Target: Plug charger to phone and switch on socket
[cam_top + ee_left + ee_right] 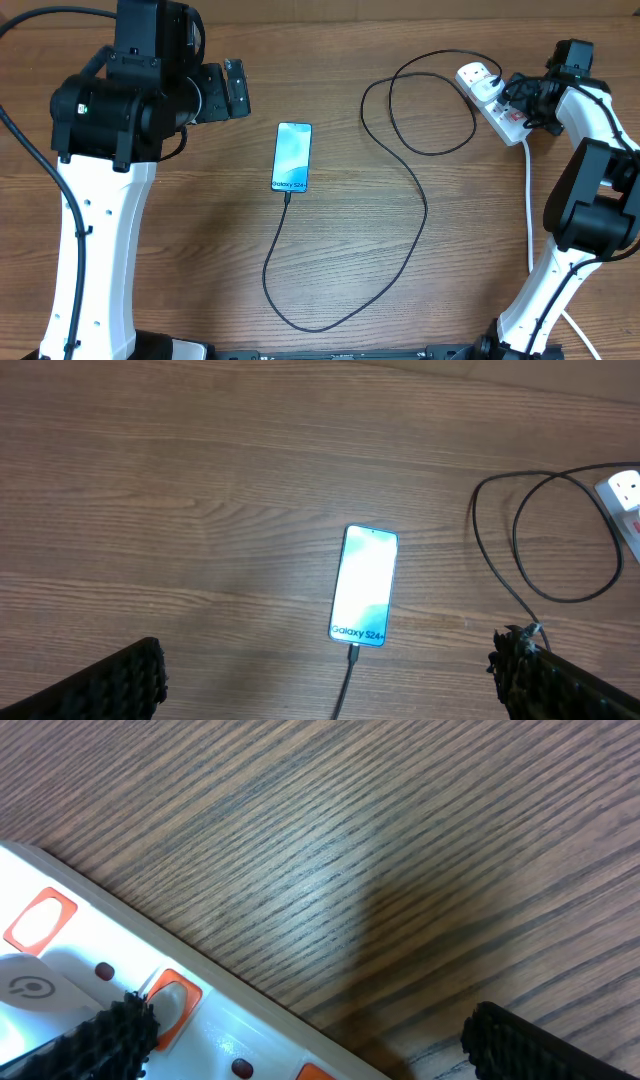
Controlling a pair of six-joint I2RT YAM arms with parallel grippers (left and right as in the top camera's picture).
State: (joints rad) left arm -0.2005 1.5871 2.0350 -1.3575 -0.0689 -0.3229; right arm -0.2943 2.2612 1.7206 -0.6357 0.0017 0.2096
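On the wooden table [330,60] we see the white socket [494,103] at the right side. In its middle outlet sits the plug [477,75] of the charger [425,200]. The right gripper [517,105] hangs over the strip, jaws wide apart and holding nothing, with one finger [110,1035] just beside a red switch [172,1002]. The left gripper [238,88] is also wide open and empty, well apart from the phone [292,156]. The phone lies flat in the middle with its screen lit blue-green. The black connector tip [289,196] is in its lower port.
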